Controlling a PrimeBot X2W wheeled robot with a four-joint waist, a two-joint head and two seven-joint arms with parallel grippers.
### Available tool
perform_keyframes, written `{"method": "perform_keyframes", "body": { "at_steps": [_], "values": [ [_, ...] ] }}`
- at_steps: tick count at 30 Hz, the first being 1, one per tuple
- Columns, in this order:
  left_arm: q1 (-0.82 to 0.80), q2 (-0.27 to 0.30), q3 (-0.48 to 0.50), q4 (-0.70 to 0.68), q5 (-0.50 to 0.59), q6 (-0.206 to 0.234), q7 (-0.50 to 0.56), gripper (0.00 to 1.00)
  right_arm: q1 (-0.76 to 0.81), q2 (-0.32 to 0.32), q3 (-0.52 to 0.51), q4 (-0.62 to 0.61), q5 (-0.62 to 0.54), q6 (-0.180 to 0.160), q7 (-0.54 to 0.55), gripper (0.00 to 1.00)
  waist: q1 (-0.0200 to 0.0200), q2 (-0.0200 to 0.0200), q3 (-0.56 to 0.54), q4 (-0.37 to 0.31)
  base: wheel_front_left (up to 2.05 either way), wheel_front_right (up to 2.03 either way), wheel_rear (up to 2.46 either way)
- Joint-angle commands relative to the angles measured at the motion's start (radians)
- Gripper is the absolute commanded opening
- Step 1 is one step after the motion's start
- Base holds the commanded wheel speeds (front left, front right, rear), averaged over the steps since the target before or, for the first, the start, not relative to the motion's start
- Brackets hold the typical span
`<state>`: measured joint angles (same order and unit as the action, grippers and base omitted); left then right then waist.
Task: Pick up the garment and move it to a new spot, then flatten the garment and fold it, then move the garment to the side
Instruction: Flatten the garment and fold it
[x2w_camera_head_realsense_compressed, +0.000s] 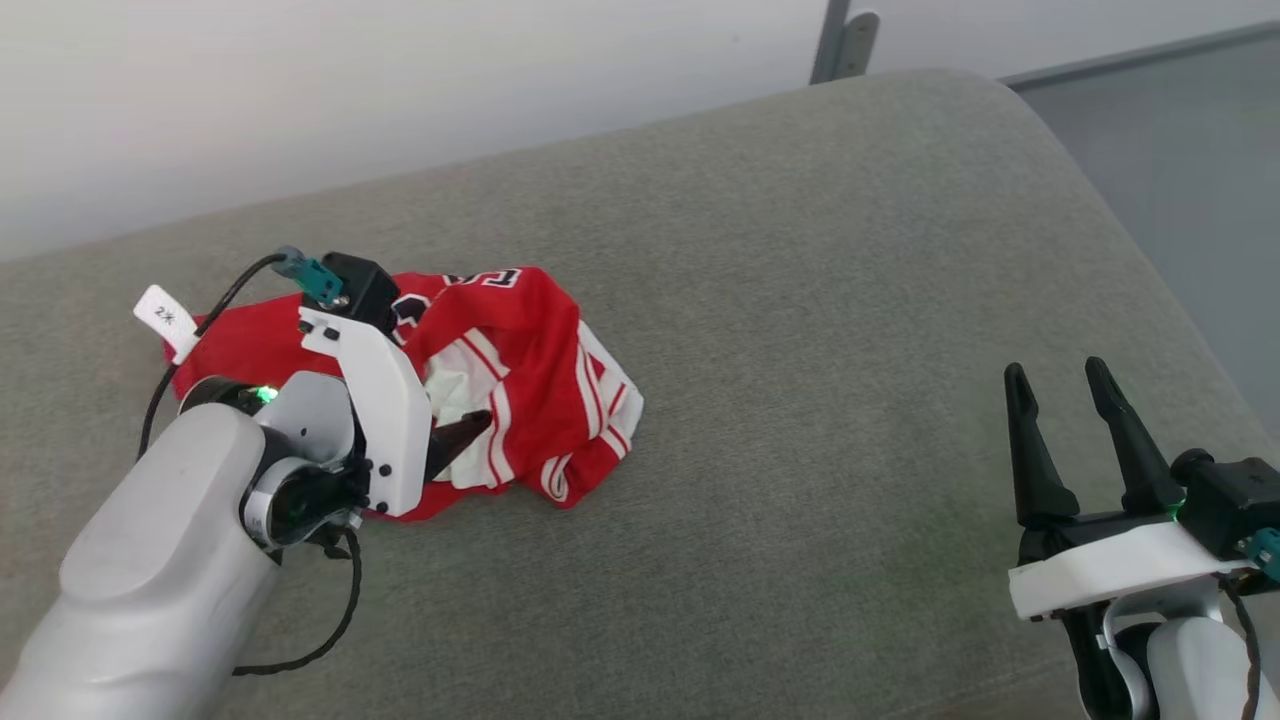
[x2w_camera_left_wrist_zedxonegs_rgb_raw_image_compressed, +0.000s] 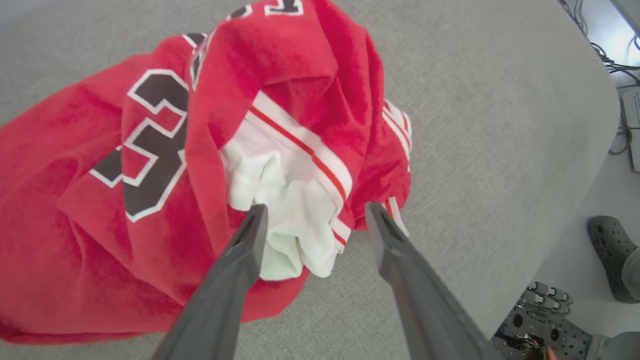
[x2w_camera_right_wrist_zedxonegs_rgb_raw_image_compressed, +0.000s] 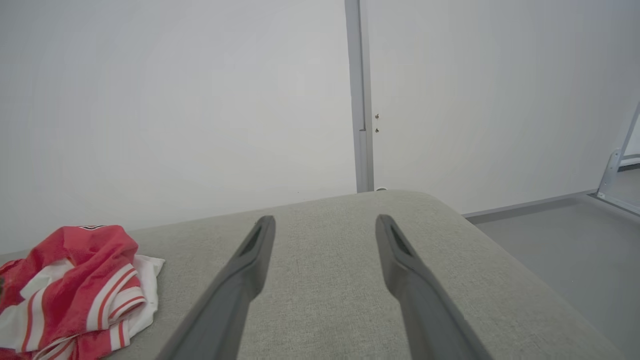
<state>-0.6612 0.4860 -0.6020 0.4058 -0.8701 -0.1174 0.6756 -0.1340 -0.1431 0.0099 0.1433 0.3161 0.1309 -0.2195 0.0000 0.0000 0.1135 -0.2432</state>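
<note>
On grey fabric cushion (x2w_camera_head_realsense_compressed: 850, 250), left of centre: crumpled red jersey garment (x2w_camera_head_realsense_compressed: 530, 320), white sleeves. Left gripper (x2w_camera_left_wrist_zedxonegs_rgb_raw_image_compressed: 315, 210) fingers apart, straddling its white sleeve fold. Right gripper (x2w_camera_head_realsense_compressed: 1055, 368) apart, empty, well away.

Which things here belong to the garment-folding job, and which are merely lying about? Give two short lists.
Belong to the job:
- garment, crumpled
- left pincer, open over it
- right pincer, open, apart from it
- grey padded surface underneath

Lying about:
- grey clog
- cables
</note>
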Motion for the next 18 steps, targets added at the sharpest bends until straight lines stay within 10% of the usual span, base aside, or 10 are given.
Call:
{"method": "perform_keyframes", "body": {
  "at_steps": [1,14,15,16,17,18],
  "values": [
    [-0.020,0.000,-0.003,0.020,0.001,0.009,0.016,1.00,-0.012,0.002,0.002,0.007,-0.001,0.000,-0.004,1.00,0.0000,0.0000,0.006,-0.012,0.00,0.00,0.00],
    [-0.088,-0.045,-0.079,0.190,0.044,0.037,0.111,1.00,-0.032,0.009,0.003,0.021,-0.008,0.000,-0.020,1.00,0.0000,0.0000,0.038,-0.022,0.00,0.00,0.00],
    [-0.089,-0.051,-0.081,0.200,0.038,0.033,0.115,0.93,-0.035,0.009,0.003,0.023,-0.008,0.000,-0.021,1.00,0.0000,0.0000,0.039,-0.021,0.00,0.00,0.00],
    [-0.096,-0.055,-0.082,0.204,0.038,0.029,0.107,0.33,-0.036,0.009,0.002,0.024,-0.009,0.000,-0.022,1.00,0.0000,0.0000,0.041,-0.020,0.00,0.00,0.00],
    [-0.103,-0.058,-0.081,0.209,0.037,0.026,0.098,0.00,-0.038,0.010,0.002,0.025,-0.009,0.000,-0.023,1.00,0.0000,0.0000,0.042,-0.018,0.00,0.00,0.00],
    [-0.104,-0.060,-0.084,0.215,0.036,0.021,0.097,0.00,-0.039,0.010,0.000,0.027,-0.009,0.000,-0.023,1.00,0.0000,0.0000,0.043,-0.015,0.00,0.00,0.00]
  ]
}}
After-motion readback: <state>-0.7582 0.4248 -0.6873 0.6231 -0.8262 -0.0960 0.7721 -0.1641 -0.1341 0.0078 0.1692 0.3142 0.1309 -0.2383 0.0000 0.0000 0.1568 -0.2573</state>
